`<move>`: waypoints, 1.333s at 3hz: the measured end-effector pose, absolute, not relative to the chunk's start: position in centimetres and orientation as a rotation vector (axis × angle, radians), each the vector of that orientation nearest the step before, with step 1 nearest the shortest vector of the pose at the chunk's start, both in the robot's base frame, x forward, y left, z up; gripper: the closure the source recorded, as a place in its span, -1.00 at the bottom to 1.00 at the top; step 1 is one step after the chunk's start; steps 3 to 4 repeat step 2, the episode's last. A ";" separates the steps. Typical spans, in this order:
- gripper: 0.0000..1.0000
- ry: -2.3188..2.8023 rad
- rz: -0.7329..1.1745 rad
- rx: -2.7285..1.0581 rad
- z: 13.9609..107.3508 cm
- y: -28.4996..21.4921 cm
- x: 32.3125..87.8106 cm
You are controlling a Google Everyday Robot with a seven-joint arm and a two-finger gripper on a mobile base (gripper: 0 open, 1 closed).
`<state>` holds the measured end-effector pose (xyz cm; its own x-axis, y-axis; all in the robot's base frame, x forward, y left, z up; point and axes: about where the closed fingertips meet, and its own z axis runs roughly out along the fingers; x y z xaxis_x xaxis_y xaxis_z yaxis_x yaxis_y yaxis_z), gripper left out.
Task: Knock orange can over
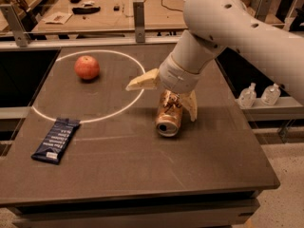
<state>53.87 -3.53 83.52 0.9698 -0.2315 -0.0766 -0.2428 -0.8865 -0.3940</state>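
Note:
The orange can [168, 115] lies on its side on the dark table [142, 175], just right of the white circle, with its silver top facing the front edge. My gripper [166, 94] hangs right above the can's far end on the big white arm. Its two cream fingers are spread wide: one finger [141, 82] points left, above the table, and the other [190, 106] reaches down beside the can's right side. The gripper is open and holds nothing.
A round reddish fruit [87, 67] sits inside the white painted circle [57, 120]. A dark blue snack bar [56, 139] lies at the front left. Two small bottles [259, 95] stand on a ledge to the right. A cluttered bench [95, 13] is behind the table.

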 end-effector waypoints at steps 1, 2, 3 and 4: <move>-1.00 0.347 0.039 -2.704 83.8 -3.6 53.9; -1.00 0.347 0.039 -2.704 83.8 -3.6 53.9; -1.00 0.347 0.039 -2.704 83.8 -3.6 53.9; -1.00 0.347 0.039 -2.704 83.8 -3.6 53.9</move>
